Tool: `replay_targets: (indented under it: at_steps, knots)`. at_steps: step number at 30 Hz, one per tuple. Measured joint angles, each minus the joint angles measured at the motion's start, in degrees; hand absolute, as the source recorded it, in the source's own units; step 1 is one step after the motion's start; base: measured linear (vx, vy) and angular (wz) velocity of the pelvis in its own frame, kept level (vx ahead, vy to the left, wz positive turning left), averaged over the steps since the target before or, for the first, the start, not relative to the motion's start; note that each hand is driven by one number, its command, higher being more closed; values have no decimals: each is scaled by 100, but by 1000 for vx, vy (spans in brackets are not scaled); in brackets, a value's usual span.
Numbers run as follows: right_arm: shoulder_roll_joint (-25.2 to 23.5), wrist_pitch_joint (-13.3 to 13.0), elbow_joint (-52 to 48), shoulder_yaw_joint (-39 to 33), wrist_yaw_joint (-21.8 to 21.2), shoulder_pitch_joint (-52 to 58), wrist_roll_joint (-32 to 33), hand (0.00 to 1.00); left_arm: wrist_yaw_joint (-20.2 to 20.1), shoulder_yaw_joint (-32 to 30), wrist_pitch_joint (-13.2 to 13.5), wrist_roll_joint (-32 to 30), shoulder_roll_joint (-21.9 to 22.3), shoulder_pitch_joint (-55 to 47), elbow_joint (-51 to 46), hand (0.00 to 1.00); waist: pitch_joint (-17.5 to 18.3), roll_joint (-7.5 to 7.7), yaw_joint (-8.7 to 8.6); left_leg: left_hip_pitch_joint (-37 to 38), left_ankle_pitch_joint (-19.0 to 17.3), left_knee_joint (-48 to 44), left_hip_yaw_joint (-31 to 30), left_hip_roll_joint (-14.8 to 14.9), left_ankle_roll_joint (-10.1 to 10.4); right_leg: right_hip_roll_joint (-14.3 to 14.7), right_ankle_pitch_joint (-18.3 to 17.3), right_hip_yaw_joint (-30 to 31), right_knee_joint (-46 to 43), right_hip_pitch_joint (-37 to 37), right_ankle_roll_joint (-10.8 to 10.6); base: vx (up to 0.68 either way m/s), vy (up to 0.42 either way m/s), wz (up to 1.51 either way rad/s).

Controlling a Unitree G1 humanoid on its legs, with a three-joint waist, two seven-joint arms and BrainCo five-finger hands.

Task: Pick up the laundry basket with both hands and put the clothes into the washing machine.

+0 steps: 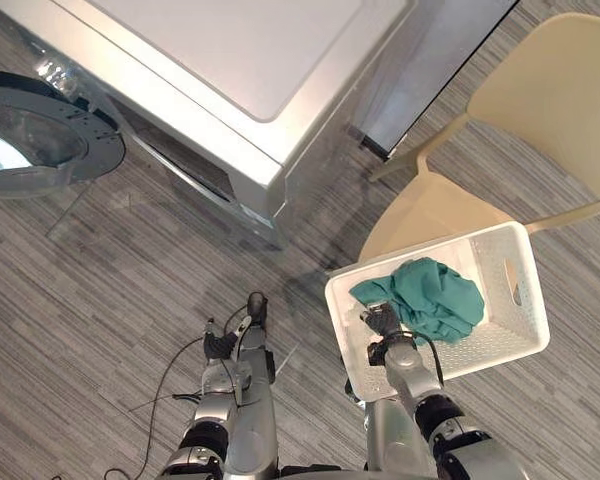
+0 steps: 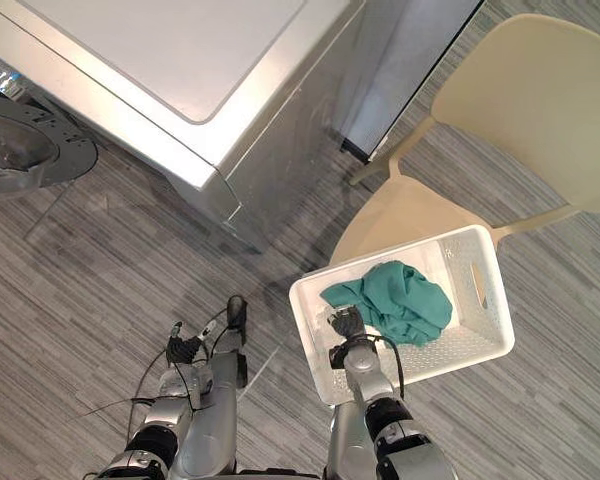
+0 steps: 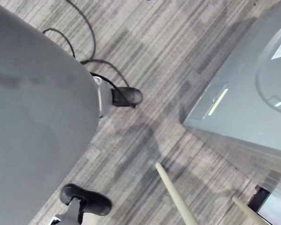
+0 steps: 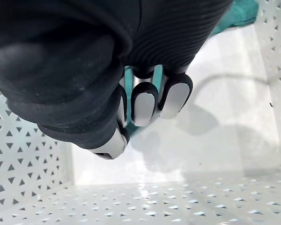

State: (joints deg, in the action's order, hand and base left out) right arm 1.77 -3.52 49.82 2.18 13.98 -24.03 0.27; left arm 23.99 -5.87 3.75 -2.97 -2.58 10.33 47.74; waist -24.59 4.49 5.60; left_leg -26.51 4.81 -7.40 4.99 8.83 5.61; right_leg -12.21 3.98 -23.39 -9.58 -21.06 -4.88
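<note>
The laundry basket (image 1: 505, 262) isn't lifted yet. Inside it, the right hand (image 1: 385, 322) has its fingers curled on the green cloth (image 1: 435, 295). The left hand (image 1: 242, 335) hangs beside it, fingers loose. Loading remains.

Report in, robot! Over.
Left hand open above floor. Right hand inside white perforated plastic basket, at crumpled teal cloth. Basket on beige chair. Grey washing machine: round door open.

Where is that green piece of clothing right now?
The green garment lies inside the white laundry basket on the beige chair at the robot's front right, with the right hand reaching in beside it.
</note>
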Motion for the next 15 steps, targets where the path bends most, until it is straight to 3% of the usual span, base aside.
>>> replay_targets:
  at_steps: [3, 7, 15]
  knots:
    - [571, 24, -178, -893, 357, -1011, 430, 100, 1, 81, -9, -33, -60, -23, -58, 0, -1, -4, 39, 183, 67, 29, 24, 5, -58, 6, 93, -12, 132, 243, 6, 24, -11, 5]
    - [1351, -48, -177, -1415, 486, -1932, 1018, 100, -17, 146, -8, -53, -115, -29, -213, 0, 11, -29, 142, 239, 66, 75, 18, -7, -59, 13, 102, -14, 176, 283, 0, -6, -6, -1]
    - [1729, -54, 106, -1533, 468, -2980, 1397, 100, -150, 188, -7, -49, -145, -42, -230, 0, 67, -138, 169, 246, 67, 70, 10, -2, -59, 30, 104, -78, 197, 314, 3, 18, -9, 1]
